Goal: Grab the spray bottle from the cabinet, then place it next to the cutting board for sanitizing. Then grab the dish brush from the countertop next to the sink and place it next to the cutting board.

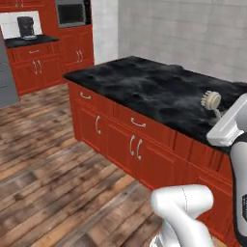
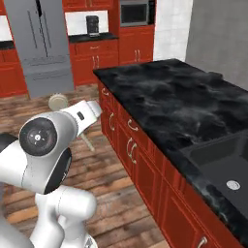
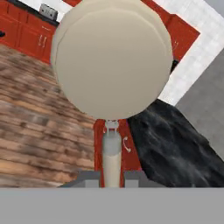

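My gripper [image 3: 112, 178] is shut on the thin pale handle of the dish brush [image 3: 113, 57]. The brush's round cream-white head points away from the hand. In the left base view the dish brush [image 1: 211, 100] hangs above the right part of the black marble countertop [image 1: 144, 87], with the gripper [image 1: 219, 118] just below its head. From the right base view the dish brush [image 2: 58, 101] sticks out past the arm, left of the countertop [image 2: 169, 97]. The black sink [image 2: 227, 169] lies at the lower right. The spray bottle, the cabinet and the cutting board are out of view.
Red base cabinets [image 1: 125, 140] front the island, with wooden floor [image 1: 48, 169] to their left. On the far wall stand a grey fridge [image 2: 41, 38], a coffee machine [image 1: 25, 26] on a counter, and a built-in microwave [image 1: 71, 14].
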Tool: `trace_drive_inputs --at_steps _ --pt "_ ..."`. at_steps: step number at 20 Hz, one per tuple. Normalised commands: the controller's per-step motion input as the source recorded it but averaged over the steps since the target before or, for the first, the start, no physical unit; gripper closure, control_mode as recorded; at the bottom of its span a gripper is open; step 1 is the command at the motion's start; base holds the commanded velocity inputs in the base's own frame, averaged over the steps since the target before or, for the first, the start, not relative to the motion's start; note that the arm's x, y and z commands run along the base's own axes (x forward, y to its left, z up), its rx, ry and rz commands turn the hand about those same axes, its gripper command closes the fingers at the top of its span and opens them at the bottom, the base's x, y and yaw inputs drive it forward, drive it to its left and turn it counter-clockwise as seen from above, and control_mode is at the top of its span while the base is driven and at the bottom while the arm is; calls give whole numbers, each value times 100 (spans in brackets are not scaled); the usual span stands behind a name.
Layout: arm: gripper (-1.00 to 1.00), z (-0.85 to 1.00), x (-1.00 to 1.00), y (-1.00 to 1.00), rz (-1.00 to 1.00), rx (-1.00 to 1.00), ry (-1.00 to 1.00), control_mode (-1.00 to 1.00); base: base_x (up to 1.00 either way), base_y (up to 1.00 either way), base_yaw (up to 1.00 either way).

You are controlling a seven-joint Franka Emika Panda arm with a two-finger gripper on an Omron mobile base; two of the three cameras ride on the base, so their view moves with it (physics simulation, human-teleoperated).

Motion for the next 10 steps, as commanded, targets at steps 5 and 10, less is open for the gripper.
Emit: trace_drive_inputs --at_steps 5,10 --pt "100 0 0 0 0 0 0 100 1 1 100" --pt "100 0 0 0 0 0 0 100 76 7 79"
